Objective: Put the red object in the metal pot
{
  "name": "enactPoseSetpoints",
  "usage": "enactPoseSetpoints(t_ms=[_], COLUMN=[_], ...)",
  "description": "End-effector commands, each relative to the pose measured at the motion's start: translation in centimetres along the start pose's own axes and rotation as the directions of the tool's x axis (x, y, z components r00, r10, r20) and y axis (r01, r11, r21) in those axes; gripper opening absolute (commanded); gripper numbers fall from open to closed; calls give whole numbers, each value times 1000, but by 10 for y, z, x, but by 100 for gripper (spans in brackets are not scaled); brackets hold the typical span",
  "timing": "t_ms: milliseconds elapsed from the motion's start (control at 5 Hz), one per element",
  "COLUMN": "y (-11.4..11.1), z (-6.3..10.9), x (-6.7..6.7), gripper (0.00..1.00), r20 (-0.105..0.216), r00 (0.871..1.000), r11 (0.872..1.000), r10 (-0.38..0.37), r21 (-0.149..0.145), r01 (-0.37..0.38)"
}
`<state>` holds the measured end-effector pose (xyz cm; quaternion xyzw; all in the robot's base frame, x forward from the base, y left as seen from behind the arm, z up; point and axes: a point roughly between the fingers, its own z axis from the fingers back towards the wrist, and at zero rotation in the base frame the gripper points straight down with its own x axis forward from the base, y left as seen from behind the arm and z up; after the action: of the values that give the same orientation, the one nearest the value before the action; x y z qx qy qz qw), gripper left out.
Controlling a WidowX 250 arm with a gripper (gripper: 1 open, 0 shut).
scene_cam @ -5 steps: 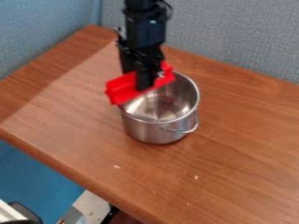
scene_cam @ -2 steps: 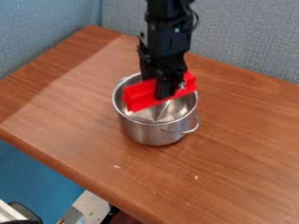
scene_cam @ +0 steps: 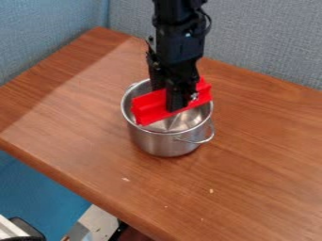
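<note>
The end effector (scene_cam: 176, 94) is clamped on the red block (scene_cam: 168, 101), which hangs tilted across the mouth of the steel pot (scene_cam: 167, 132) on the worktop (scene_cam: 63, 99). Centre the block, apparently rim-wide, then lower before releasing.

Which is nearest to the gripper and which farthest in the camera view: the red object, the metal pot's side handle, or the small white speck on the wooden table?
1. The red object: clamped in the gripper, over the pot's mouth.
2. The side handle of the metal pot: on the pot's near wall, below the gripper.
3. The white speck: on the wooden table, towards its near edge.
</note>
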<state>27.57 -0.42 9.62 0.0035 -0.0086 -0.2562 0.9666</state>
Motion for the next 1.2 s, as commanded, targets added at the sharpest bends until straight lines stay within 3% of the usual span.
enactPoseSetpoints(t_ms=[0, 400, 1000], y=[-6, -13, -26], z=[9, 32, 6], x=[4, 2, -1], gripper=[0, 0, 0], r20=[42, 92, 43], r00=[999, 994, 991], r11=[1000, 998, 992], r10=[-26, -53, -129], r21=[11, 20, -10], r01=[25, 52, 129])
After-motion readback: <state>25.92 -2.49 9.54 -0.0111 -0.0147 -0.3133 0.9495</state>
